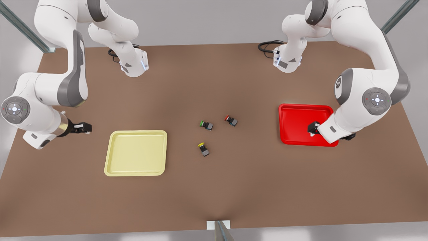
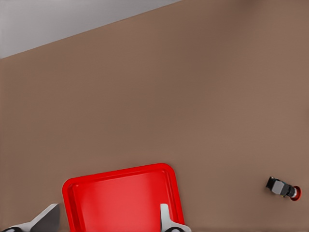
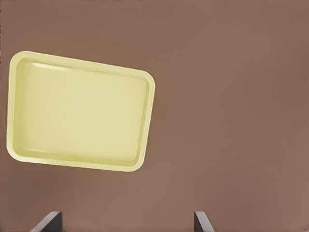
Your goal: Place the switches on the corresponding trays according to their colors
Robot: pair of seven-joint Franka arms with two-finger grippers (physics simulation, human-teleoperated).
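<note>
The red-capped switch (image 1: 230,120) (image 2: 284,187) and the yellow-capped switch (image 1: 203,149) lie on their sides on the brown table, between the trays. At the front view's right lies the red tray (image 1: 294,127) (image 2: 120,198); my left gripper (image 1: 312,129) (image 2: 106,224) hovers open over its right part, holding nothing. The pale yellow tray (image 1: 138,132) (image 3: 149,111) is at the front view's left. My right gripper (image 1: 85,128) (image 3: 125,224) hangs open, left of that tray, with nothing between its fingers.
A green-capped switch (image 1: 206,125) lies close to the red-capped one, on its left in the front view. Both arm bases (image 1: 133,65) (image 1: 287,62) and their black cables stand at the table's back. Bare table stretches along the front edge.
</note>
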